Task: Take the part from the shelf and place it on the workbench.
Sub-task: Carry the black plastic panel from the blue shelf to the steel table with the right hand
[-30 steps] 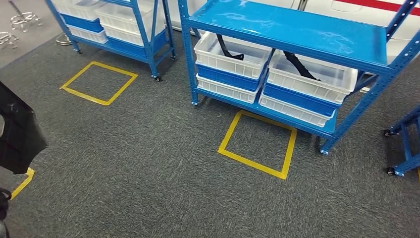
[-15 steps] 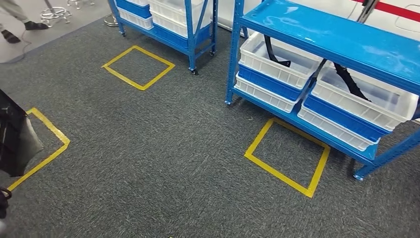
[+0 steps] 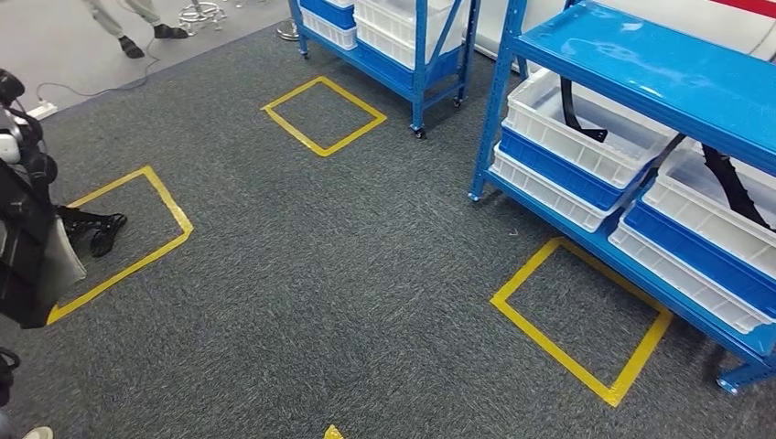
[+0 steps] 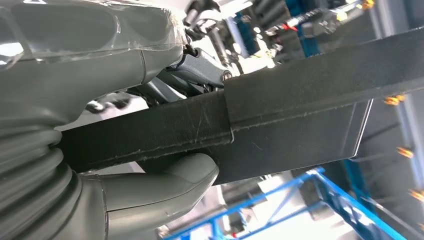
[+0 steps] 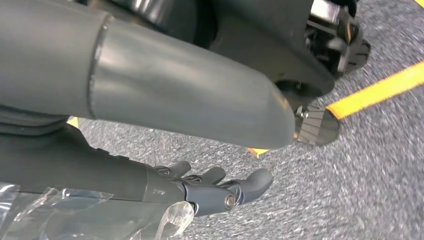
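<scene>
The part [image 4: 300, 95] is a flat black panel with a raised band, and my left hand [image 4: 75, 85] grips it with the thumb [image 4: 170, 182] pressed under its edge. In the head view the same black part [image 3: 26, 256] shows at the left edge, held up beside my body. My right hand [image 5: 220, 187] hangs over the grey carpet with its fingers loosely extended and nothing in it. The blue shelf [image 3: 641, 64] stands at the right, holding white bins [image 3: 586, 137] with more black parts [image 3: 572, 105] in them.
A second blue shelf [image 3: 403, 46] with bins stands at the back. Yellow tape squares mark the carpet at the left [image 3: 174, 219], the middle back [image 3: 325, 114] and the right front [image 3: 586, 320]. Another robot's black foot stands in the left square. A person's feet [image 3: 137, 41] stand at the far left.
The whole picture has shifted: the camera has turned, so the shelves slide right and the left tape square and a person's feet come into view. The part stays at the left edge.
</scene>
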You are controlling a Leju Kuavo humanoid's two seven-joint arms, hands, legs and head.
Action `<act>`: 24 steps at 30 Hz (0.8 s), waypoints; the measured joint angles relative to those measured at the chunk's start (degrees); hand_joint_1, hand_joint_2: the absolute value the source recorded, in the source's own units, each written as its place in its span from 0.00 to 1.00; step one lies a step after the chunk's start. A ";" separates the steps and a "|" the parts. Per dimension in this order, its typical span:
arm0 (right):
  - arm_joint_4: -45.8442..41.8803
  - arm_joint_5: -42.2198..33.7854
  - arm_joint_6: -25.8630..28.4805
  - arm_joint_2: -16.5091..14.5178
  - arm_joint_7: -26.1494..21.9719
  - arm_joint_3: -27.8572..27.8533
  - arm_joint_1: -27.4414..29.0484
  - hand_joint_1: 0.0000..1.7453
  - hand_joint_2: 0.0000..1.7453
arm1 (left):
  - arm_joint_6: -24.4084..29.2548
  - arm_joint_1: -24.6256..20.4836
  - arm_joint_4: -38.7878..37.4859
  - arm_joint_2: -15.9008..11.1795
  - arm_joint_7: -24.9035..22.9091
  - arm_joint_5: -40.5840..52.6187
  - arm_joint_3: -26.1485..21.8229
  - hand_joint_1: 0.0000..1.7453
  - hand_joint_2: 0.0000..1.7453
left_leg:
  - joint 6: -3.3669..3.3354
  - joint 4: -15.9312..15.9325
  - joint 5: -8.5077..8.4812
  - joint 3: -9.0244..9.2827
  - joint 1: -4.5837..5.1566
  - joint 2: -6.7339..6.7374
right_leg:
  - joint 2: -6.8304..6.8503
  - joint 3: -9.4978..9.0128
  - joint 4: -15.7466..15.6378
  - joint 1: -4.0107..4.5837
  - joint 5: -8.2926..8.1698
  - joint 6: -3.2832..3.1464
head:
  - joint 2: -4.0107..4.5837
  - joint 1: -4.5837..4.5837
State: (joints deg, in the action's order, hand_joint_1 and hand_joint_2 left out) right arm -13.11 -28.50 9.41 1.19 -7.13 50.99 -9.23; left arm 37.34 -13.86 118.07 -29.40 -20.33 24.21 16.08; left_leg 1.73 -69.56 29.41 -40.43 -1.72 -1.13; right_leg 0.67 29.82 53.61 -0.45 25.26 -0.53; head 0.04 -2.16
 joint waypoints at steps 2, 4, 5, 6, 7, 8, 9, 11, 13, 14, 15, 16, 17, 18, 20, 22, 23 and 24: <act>0.00 -0.11 -0.02 -0.03 0.07 0.00 0.05 0.00 0.00 | -0.38 0.06 -0.03 0.00 -0.59 -0.37 0.22 1.00 1.00 | 0.16 -1.24 -0.43 -0.41 -0.02 0.37 | 1.64 -0.07 0.01 0.10 0.14 -0.05 | 0.00 -0.02; 0.00 -0.22 -0.03 -0.10 0.09 0.00 0.02 0.00 0.00 | -0.91 -0.02 -0.04 0.00 -1.14 -0.80 0.38 1.00 1.00 | 0.03 6.66 -4.04 3.93 0.05 2.11 | 3.10 -0.37 0.02 0.20 0.39 0.12 | 0.00 -0.03; 0.00 -0.22 -0.03 -0.14 0.08 -0.01 0.03 0.00 0.00 | -1.07 -0.14 -0.05 0.00 -1.30 -0.95 0.43 1.00 1.00 | -0.22 11.08 -5.65 6.28 0.25 3.46 | 3.74 -0.52 0.10 0.40 0.61 0.36 | 0.00 -0.03; 0.00 -0.22 -0.03 -0.16 0.08 -0.01 0.05 0.00 0.00 | -1.11 -0.28 -0.05 0.00 -1.38 -1.03 0.47 1.00 1.00 | -0.57 14.27 -6.72 7.88 0.44 4.50 | 4.31 -0.64 0.15 0.59 0.79 0.61 | 0.00 0.01; 0.00 -0.23 -0.03 -0.16 0.08 -0.01 0.05 0.00 0.00 | -1.08 -0.39 -0.06 -0.01 -1.39 -1.08 0.49 1.00 1.00 | -0.93 15.86 -7.17 8.59 0.66 5.07 | 4.82 -0.74 0.19 0.79 0.95 0.87 | 0.00 0.04; 0.00 -0.23 -0.03 -0.16 0.08 -0.02 0.02 0.00 0.00 | -1.00 -0.49 -0.07 -0.01 -1.39 -1.13 0.51 1.00 1.00 | -1.29 16.16 -7.25 8.49 0.86 4.65 | 5.42 -0.81 0.19 0.91 1.07 1.12 | 0.00 0.07; 0.00 -0.23 -0.03 -0.16 0.09 -0.02 -0.08 0.00 0.00 | -0.92 -0.50 -0.07 -0.03 -1.41 -1.17 0.52 1.00 1.00 | -1.64 16.21 -7.37 8.34 0.87 3.91 | 6.02 -0.92 0.13 0.88 1.15 1.34 | 0.00 0.10; 0.00 -0.24 -0.03 -0.16 0.11 -0.02 -0.24 0.00 0.00 | -0.74 -0.57 -0.07 -0.08 -1.45 -1.24 0.52 1.00 1.00 | -2.24 16.47 -7.63 8.34 0.67 2.59 | 5.15 -0.73 1.16 0.61 2.24 1.91 | 0.00 0.13; 0.00 -0.24 -0.03 -0.15 0.17 -0.02 -0.19 0.00 0.00 | -0.67 -0.73 -0.08 -0.09 -1.46 -1.26 0.59 1.00 1.00 | -2.70 16.66 -7.85 8.43 0.41 1.47 | 2.05 1.55 6.51 0.28 5.53 2.34 | 0.00 0.18; 0.00 -0.23 -0.03 -0.15 0.24 -0.02 -0.10 0.00 0.00 | -0.64 -0.81 -0.12 -0.08 -1.46 -1.31 0.67 1.00 1.00 | -2.81 16.66 -7.87 8.37 0.42 0.87 | 0.73 3.52 10.68 0.22 7.52 2.45 | 0.00 0.21; 0.00 -0.23 -0.03 -0.15 0.33 -0.02 0.02 0.00 0.00 | -0.62 -0.80 -0.18 -0.06 -1.46 -1.36 0.79 1.00 1.00 | -2.89 16.65 -7.89 8.34 0.43 0.23 | 0.17 5.49 14.60 0.19 8.96 2.53 | 0.00 0.22; 0.00 -0.22 -0.04 -0.15 0.43 -0.02 0.15 0.00 0.00 | -0.57 -0.80 -0.24 -0.05 -1.46 -1.44 0.92 1.00 1.00 | -2.90 16.63 -7.90 8.33 0.44 -0.53 | -0.09 6.84 17.07 0.16 9.41 2.58 | 0.00 0.23; 0.00 -0.22 -0.04 -0.16 0.52 -0.01 0.25 0.00 0.00 | -0.48 -0.78 -0.30 -0.05 -1.46 -1.53 1.05 1.00 1.00 | -2.88 16.62 -7.90 8.36 0.42 -1.34 | -0.21 7.20 17.37 0.09 8.69 2.60 | 0.00 0.23; 0.00 -0.22 -0.05 -0.16 0.60 -0.01 0.32 0.00 0.00 | -0.36 -0.78 -0.33 -0.04 -1.46 -1.63 1.17 1.00 1.00 | -2.85 16.60 -7.89 8.44 0.34 -2.19 | -0.44 6.42 15.24 -0.02 6.87 2.59 | 0.00 0.22; 0.00 -0.22 -0.07 -0.13 0.68 0.00 0.39 0.00 0.00 | -0.14 -0.80 -0.35 -0.04 -1.45 -1.80 1.38 1.00 1.00 | -2.51 16.49 -7.82 8.50 0.19 -3.79 | -2.91 3.01 7.15 -0.50 2.47 2.68 | 0.00 0.21; 0.00 -0.21 -0.14 -0.11 0.72 -0.01 0.44 0.00 0.00 | -0.02 -0.93 -0.37 -0.04 -1.41 -1.90 1.55 1.00 1.00 | -1.84 16.29 -7.90 8.13 0.11 -5.06 | -5.59 1.00 2.06 -0.84 0.53 2.66 | 0.00 0.21; 0.00 -0.21 -0.18 -0.11 0.74 -0.02 0.35 0.00 0.00 | 0.01 -0.97 -0.39 -0.04 -1.39 -1.93 1.64 1.00 1.00 | -1.45 16.33 -8.05 7.87 0.01 -5.69 | -5.98 0.86 1.60 -0.75 0.63 2.50 | 0.00 0.20; 0.00 -0.20 -0.21 -0.11 0.76 -0.02 0.17 0.00 0.00 | 0.02 -1.00 -0.43 -0.04 -1.38 -1.97 1.72 1.00 1.00 | -1.08 16.44 -8.26 7.68 -0.18 -6.37 | -5.25 0.92 1.56 -0.61 0.53 2.15 | 0.00 0.19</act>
State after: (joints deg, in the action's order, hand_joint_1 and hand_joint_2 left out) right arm -13.11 -28.70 9.20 1.08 -6.37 50.97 -9.05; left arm 37.36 -14.86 117.65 -29.44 -21.71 22.24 17.79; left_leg 0.65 -53.11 21.15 -32.75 -1.90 -7.50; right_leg -4.58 30.74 55.18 -1.05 25.79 1.61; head 0.04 -1.97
